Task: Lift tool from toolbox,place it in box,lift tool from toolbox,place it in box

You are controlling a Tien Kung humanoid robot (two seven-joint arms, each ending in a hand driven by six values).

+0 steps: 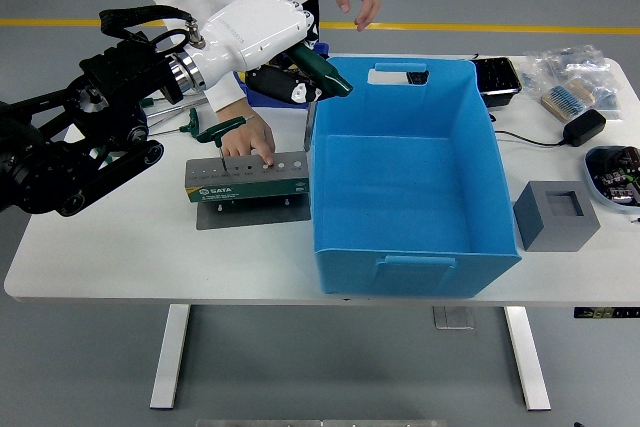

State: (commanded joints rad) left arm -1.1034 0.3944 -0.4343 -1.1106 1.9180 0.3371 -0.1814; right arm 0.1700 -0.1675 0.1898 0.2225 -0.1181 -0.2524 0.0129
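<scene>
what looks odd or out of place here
A person's hand presses on the green tool holder while the robot's left hand lifts a green-handled tool beside the blue box. Nothing looks spilled or damaged.

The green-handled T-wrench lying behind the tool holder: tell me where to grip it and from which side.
Grip the T-wrench by its green crossbar handle, coming from above. The handle lies flat on the table and is the thickest part; the person's hand sits close on its right, so wait until that clears.

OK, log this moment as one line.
left hand: shut on green-handled tool, lifted beside blue box | person's hand: steadying tool holder | right arm: unseen
</scene>
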